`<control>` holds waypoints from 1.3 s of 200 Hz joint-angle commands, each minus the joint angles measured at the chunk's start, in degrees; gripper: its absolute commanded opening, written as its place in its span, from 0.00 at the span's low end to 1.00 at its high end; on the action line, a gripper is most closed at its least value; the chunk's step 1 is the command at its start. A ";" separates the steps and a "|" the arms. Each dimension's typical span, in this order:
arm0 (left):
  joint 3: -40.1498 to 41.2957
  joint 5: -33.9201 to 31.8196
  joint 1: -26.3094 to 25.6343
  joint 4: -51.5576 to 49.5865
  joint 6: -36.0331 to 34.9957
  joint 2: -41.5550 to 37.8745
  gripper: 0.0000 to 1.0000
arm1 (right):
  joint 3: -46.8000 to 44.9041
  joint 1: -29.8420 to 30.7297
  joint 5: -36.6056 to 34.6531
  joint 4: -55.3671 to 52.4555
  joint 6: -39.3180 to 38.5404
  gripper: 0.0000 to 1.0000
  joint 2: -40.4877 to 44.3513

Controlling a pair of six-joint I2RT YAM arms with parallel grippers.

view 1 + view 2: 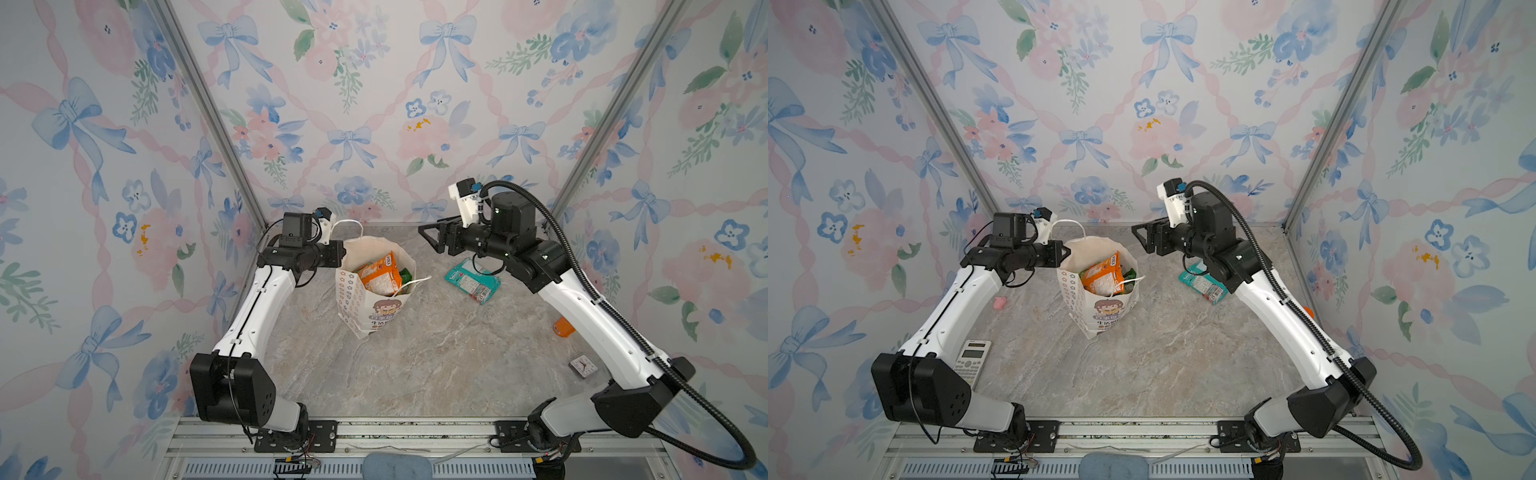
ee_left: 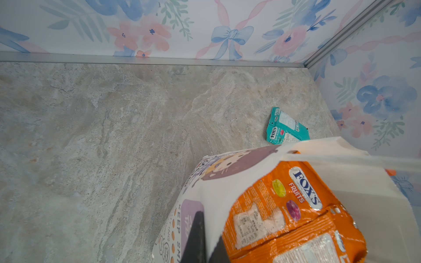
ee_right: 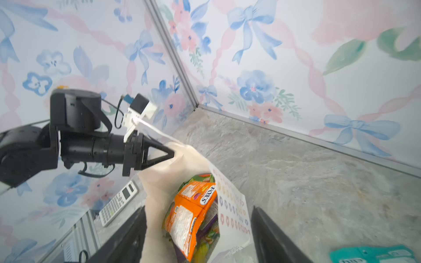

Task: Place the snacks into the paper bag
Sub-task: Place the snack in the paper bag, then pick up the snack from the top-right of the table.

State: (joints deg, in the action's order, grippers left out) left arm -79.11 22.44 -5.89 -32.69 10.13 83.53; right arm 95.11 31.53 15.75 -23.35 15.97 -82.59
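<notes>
Left gripper (image 3: 172, 153) is pinching bag (image 1: 353, 299) rim at 9 o'clock, right gripper (image 1: 428, 240) hovering spread, empty at 2, one teal snack (image 1: 471, 282) lying at 3, bare tabletop (image 1: 415, 365) at 6.

White arm links (image 1: 257, 299), black joints (image 1: 232, 390), ribbed black cable (image 1: 505, 183) (right arm only).

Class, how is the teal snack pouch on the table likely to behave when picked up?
The teal pouch looks creased and thin, so it will probably flop and weigh little. Its glossy film may slip when pinched. Lying flat, it seems unlikely to roll.
</notes>
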 commanded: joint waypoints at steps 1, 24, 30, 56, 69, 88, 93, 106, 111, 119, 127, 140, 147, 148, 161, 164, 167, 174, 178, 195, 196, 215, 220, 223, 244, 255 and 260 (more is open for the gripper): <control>1.02 1.64 0.49 0.15 -0.59 0.23 0.00 | -1.24 -2.13 -2.46 0.24 1.92 0.73 -0.53; 1.15 1.73 0.51 0.17 -0.59 -0.03 0.00 | -3.43 -6.41 -4.60 -3.03 3.64 0.71 -1.70; 1.24 1.73 0.53 0.17 -0.65 -0.11 0.00 | -4.62 -7.89 -4.39 -3.31 4.45 0.71 -2.06; 1.32 2.04 0.54 0.16 -0.60 -0.27 0.00 | -12.74 -14.41 -3.55 -0.63 7.70 0.73 -3.14; 1.42 2.17 0.56 0.15 -0.63 -0.33 0.00 | -16.74 -17.50 -3.14 0.75 8.93 0.74 -4.10; 1.63 2.17 0.54 0.16 -0.57 -0.43 0.00 | -21.25 -20.80 -3.25 2.26 9.80 0.74 -5.83; 1.69 2.26 0.53 0.17 -0.63 -0.38 0.00 | -22.40 -21.70 -3.42 2.57 10.10 0.74 -6.32; 1.75 2.34 0.53 0.17 -0.61 -0.44 0.00 | -25.18 -23.77 -3.10 4.18 11.15 0.73 -7.59; 1.77 2.36 0.61 0.17 -0.64 -0.39 0.00 | -26.14 -24.44 -3.12 4.94 11.52 0.73 -8.03; 1.77 2.35 0.51 0.17 -0.56 -0.43 0.00 | -27.45 -25.37 -3.63 5.77 12.04 0.72 -8.64; 1.85 2.35 0.53 0.15 -0.63 -0.47 0.00 | -28.40 -26.10 -4.38 6.27 12.23 0.72 -9.24; 1.94 2.35 0.53 0.12 -0.64 -0.48 0.00 | -29.48 -26.89 -5.32 6.81 12.51 0.70 -10.32; 1.94 2.35 0.60 0.15 -0.59 -0.48 0.00 | -30.13 -27.09 -6.06 7.23 12.56 0.69 -10.93; 1.99 2.35 0.56 0.16 -0.62 -0.48 0.00 | -30.23 -27.16 -6.16 7.29 12.62 0.69 -10.97; 2.03 2.35 0.53 0.16 -0.59 -0.63 0.00 | -30.89 -27.45 -6.91 7.54 12.73 0.67 -11.90; 2.03 2.35 0.53 0.14 -0.60 -0.64 0.00 | -31.02 -27.52 -7.00 7.63 12.75 0.67 -11.94; 2.09 2.35 0.55 0.21 -0.63 -0.65 0.00 | -31.22 -27.61 -7.00 7.83 12.85 0.66 -11.93; 2.11 2.37 0.54 0.17 -0.58 -0.49 0.00 | -31.47 -27.81 -7.28 7.86 12.99 0.65 -13.86; 2.12 2.35 0.53 0.16 -0.63 -0.48 0.00 | -31.66 -27.92 -7.46 8.13 13.03 0.64 -14.10; 2.08 2.44 0.53 0.12 -0.64 -0.40 0.00 | -32.34 -28.56 -8.44 9.20 13.49 0.61 -15.43; 2.10 2.44 0.53 0.15 -0.64 -0.39 0.00 | -32.39 -28.55 -8.49 9.24 13.48 0.61 -15.51; 2.12 2.36 0.53 0.17 -0.62 -0.43 0.00 | -32.46 -28.80 -9.62 9.65 13.62 0.59 -16.87; 2.12 2.36 0.52 0.15 -0.64 -0.38 0.00 | -32.36 -28.94 -10.07 9.64 13.63 0.58 -17.26; 2.12 2.35 0.53 0.16 -0.63 -0.38 0.00 | -32.21 -28.85 -10.28 9.64 13.63 0.58 -17.40; 2.21 2.39 0.55 0.10 -0.63 -0.52 0.00 | -32.35 -28.84 -11.49 9.95 13.65 0.57 -18.84; 2.21 2.35 0.51 0.16 -0.62 -0.42 0.00 | -32.45 -28.96 -11.53 10.21 13.74 0.56 -19.65; 2.21 2.35 0.53 0.17 -0.64 -0.39 0.00 | -32.44 -28.93 -11.66 10.41 13.87 0.56 -20.16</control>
State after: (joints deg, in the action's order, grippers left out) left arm -78.22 23.24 -5.52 -31.70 10.13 83.53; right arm 63.18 3.03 6.09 -14.44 29.21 -100.71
